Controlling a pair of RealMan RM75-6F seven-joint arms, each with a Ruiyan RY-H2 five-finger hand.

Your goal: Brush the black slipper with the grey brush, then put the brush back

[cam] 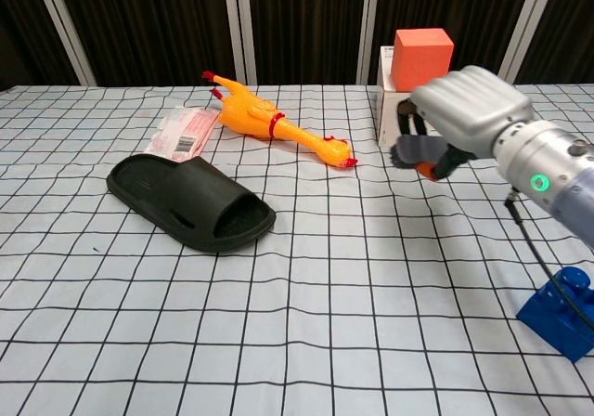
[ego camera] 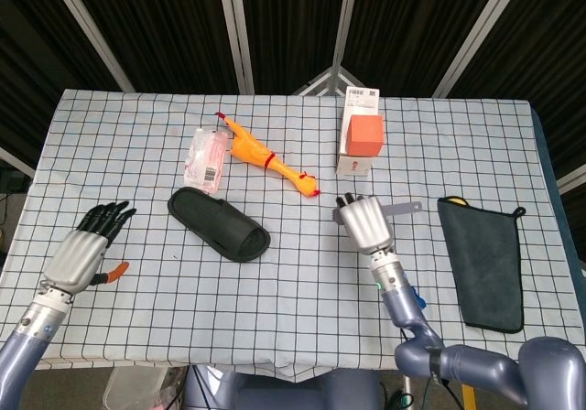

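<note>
The black slipper [ego camera: 218, 224] [cam: 190, 202] lies flat left of the table's middle, with nothing touching it. My right hand [ego camera: 366, 227] [cam: 469, 110] is well to its right, above the cloth, and grips the grey brush [cam: 413, 151]. The brush handle [ego camera: 404, 210] sticks out to the right of the fist. In the chest view the bristle end shows under the curled fingers. My left hand [ego camera: 87, 250] is near the table's left edge, apart from the slipper, fingers spread and holding nothing. The chest view does not show it.
An orange rubber chicken [ego camera: 265, 158] [cam: 269, 123] and a pink packet [ego camera: 207, 158] lie behind the slipper. A white box with an orange cube on top [ego camera: 361, 145] [cam: 408, 91] stands behind my right hand. A dark towel [ego camera: 483, 259] and a blue block [cam: 564, 312] are at the right.
</note>
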